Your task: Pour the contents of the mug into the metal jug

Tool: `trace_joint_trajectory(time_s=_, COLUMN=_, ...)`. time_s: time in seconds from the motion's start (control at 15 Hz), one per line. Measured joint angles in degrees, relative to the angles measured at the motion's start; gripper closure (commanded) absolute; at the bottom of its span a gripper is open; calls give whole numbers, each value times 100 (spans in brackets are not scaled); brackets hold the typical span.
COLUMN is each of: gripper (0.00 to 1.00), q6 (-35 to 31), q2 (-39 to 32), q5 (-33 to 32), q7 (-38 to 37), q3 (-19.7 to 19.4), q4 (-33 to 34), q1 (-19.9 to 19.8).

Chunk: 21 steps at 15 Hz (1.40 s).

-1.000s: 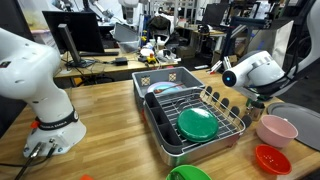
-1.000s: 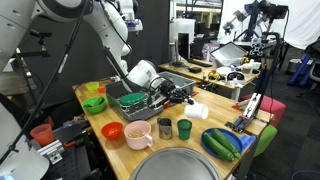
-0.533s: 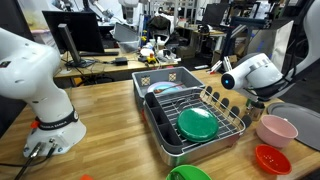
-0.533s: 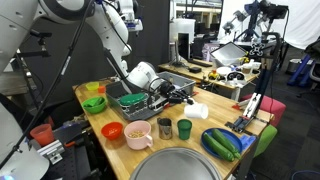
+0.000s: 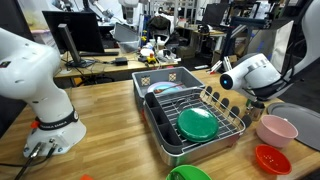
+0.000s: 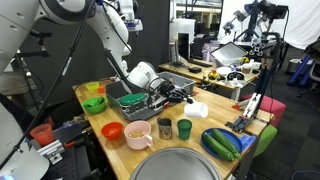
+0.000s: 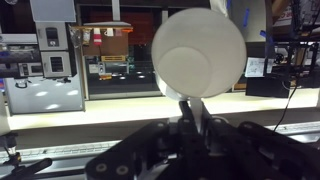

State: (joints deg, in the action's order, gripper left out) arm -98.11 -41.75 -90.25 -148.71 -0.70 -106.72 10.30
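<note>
In the wrist view the white mug (image 7: 198,55) fills the upper middle, a round face turned to the camera. Its handle runs down between the black fingers of my gripper (image 7: 190,115), which is shut on it. What is inside the mug does not show. In an exterior view the gripper (image 6: 186,96) reaches out level from the white wrist, holding the mug (image 6: 198,109) above the wooden table. The metal jug (image 6: 163,128) stands upright nearer the table's front, apart from the mug. In an exterior view the wrist (image 5: 250,72) hides the mug.
A green cup (image 6: 184,128) stands next to the jug, and a pink mug (image 6: 138,135) on its other side. A wire dish rack (image 5: 225,118) holds a green plate (image 5: 196,123). Red bowl (image 5: 271,158) and a second white arm's base (image 5: 45,110) are on the table.
</note>
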Motion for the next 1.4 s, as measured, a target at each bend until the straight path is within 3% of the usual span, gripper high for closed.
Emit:
trace_joint_trajectory(time_s=0.4, gripper=98, q6=-155, q2=108, q5=210, q7=-6, q3=204, q4=395, q1=-228)
trace_joint_trajectory(time_s=0.73, gripper=98, q6=-927, q2=577, q5=950, q7=-6, q3=335, q4=604, q1=-647)
trace_joint_trajectory(time_s=1.13, gripper=98, q6=-2600, q2=991, q5=1596, q7=-6, q3=324, q4=468, q1=-1094)
trace_joint_trajectory(time_s=1.4, gripper=98, q6=-4028, q2=1176, q5=1894, q7=-7, q3=261, q4=33, q1=-1293)
